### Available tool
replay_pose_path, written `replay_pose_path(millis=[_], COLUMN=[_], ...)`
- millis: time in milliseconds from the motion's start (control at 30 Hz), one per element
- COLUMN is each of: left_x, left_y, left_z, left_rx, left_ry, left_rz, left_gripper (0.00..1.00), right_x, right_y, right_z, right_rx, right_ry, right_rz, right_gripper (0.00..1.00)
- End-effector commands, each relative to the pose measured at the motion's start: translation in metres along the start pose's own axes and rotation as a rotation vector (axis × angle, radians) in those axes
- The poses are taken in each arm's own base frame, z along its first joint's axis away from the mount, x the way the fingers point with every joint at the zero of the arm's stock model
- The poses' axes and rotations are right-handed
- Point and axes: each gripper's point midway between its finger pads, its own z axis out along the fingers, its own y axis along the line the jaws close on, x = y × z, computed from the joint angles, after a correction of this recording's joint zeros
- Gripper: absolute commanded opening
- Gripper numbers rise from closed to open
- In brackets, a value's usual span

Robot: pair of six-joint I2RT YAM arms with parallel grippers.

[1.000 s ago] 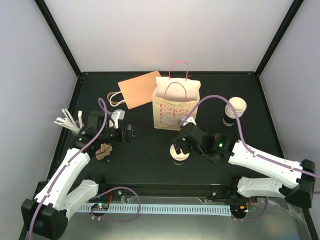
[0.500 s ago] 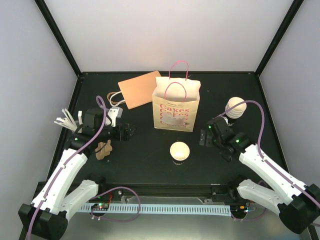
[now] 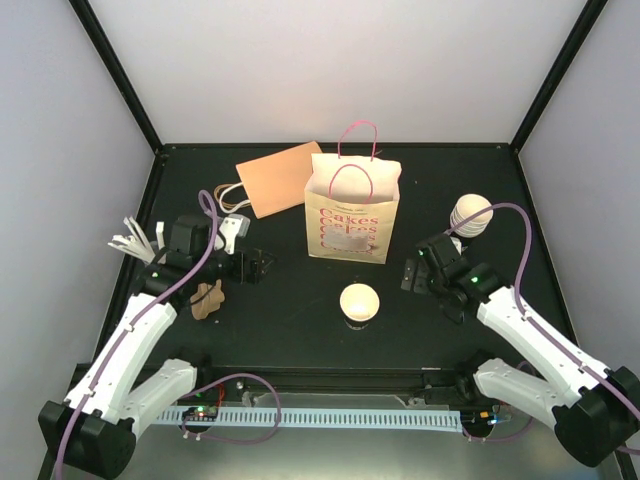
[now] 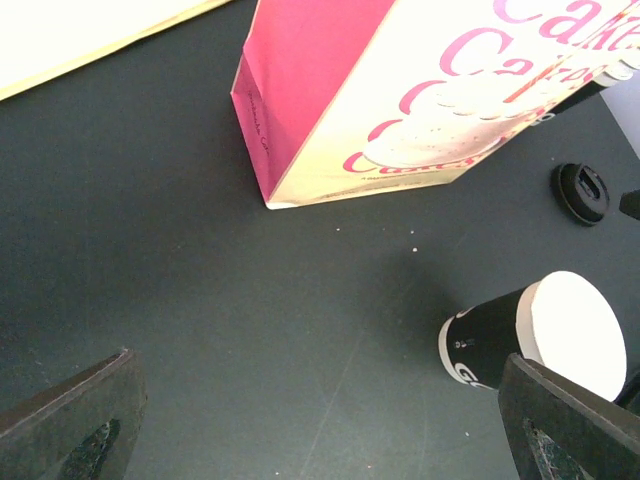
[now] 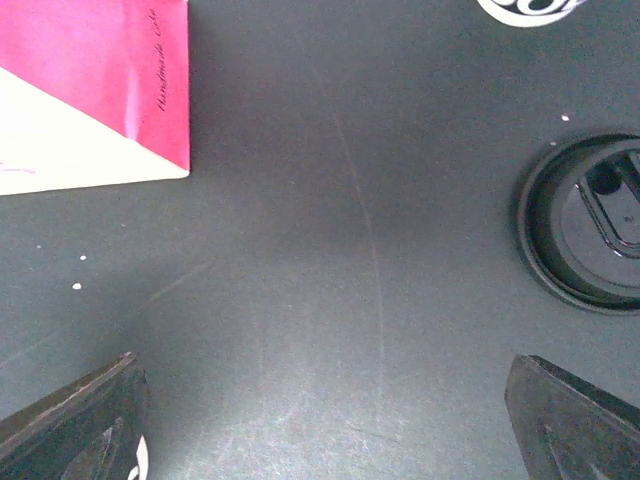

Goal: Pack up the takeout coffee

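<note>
The coffee cup (image 3: 359, 302) stands on the table (image 3: 290, 330), on the near side of the paper bag (image 3: 352, 210) and between both arms. The left gripper (image 3: 260, 265) and right gripper (image 3: 410, 274) are spread wide, holding nothing.

We find the standing bag (image 3: 352, 215) near the middle of the table (image 3: 300, 325), with the flat bag (image 3: 280, 178) lying behind it to the left. The takeout coffee (image 3: 359, 302) stands in front of the standing bag, apart from it. A stack of cups (image 3: 470, 215) stands to the right, and a lid (image 5: 590, 225) lies, we think, just before it. The sticks (image 3: 135, 245) lie far left, with the carrier (image 3: 208, 298) nearer the front.
</note>
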Motion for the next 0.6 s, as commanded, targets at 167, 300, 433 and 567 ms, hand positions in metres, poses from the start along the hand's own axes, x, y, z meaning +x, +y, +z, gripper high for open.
replay_pose_path(millis=[167, 300, 433, 567], left_x=[-0.006, -0.005, -0.005, -0.005], left_y=[-0.014, -0.015, -0.016, -0.017], left_z=[-0.006, -0.006, -0.007, -0.006], left_rx=[0.060, 0.067, 0.072, 0.078], left_ry=[-0.030, -0.030, -0.036, -0.033], left_rz=[0.045, 0.045, 0.048, 0.047], left_gripper=[0.99, 0.99, 0.99, 0.99], right_x=[-0.001, -0.011, -0.016, -0.012], right_y=[-0.009, -0.004, 0.000, -0.006], right_z=[-0.002, -0.004, -0.005, -0.003], right_rx=[0.054, 0.033, 0.004, 0.033], right_ry=[0.007, -0.037, -0.069, -0.051], right_rz=[0.080, 0.069, 0.048, 0.061], right_gripper=[1.00, 1.00, 1.00, 1.00])
